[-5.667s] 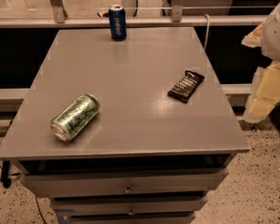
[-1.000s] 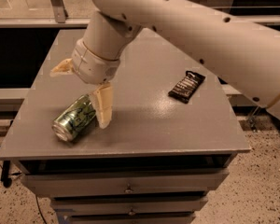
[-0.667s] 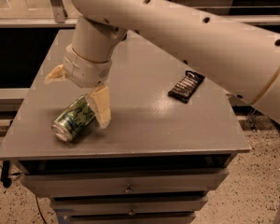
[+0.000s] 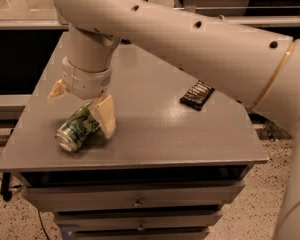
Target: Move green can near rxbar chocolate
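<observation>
At front-left of the grey table (image 4: 155, 134), green can (image 4: 76, 128) lies on its side, silver top toward the front edge. Gripper (image 4: 81, 104) sits low over its rear end, fingers (image 4: 105, 115) spread apart, straddling it. Rxbar chocolate (image 4: 196, 94) lies flat, well apart across the table. Drawers (image 4: 135, 194) below shut.

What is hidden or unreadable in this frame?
All in the camera view.
Far end of the green can: hidden under the open gripper straddling it; contact unclear.
Lettering on the rxbar chocolate: too small to read.
Back edge of the table: covered by the arm.
Base of the arm: cut off at right edge.
</observation>
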`<state>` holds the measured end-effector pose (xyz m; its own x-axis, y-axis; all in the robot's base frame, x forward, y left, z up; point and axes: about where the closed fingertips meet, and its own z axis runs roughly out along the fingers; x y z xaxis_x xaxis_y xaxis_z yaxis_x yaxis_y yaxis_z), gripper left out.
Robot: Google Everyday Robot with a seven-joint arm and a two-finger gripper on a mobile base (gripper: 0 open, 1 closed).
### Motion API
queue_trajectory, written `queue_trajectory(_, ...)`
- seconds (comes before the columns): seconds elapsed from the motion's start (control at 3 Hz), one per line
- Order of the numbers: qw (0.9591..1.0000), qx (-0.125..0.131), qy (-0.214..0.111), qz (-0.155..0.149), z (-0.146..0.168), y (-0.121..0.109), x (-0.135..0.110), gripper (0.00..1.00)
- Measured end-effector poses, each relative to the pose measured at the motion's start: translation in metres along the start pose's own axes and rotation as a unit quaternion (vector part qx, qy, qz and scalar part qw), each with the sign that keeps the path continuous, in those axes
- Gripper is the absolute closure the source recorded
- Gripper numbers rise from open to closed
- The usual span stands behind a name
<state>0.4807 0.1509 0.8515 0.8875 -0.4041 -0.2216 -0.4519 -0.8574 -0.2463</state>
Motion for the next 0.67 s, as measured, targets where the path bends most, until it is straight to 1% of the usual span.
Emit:
queue_trajectory(0.33,0.9997,-0.013,0.014,-0.017,0.0009,-0.0014,0.0015,0.38)
queue_trajectory(0.67,0.9988,-0.019,0.036,-0.027,-0.0089,-0.007,0.0068,0.61)
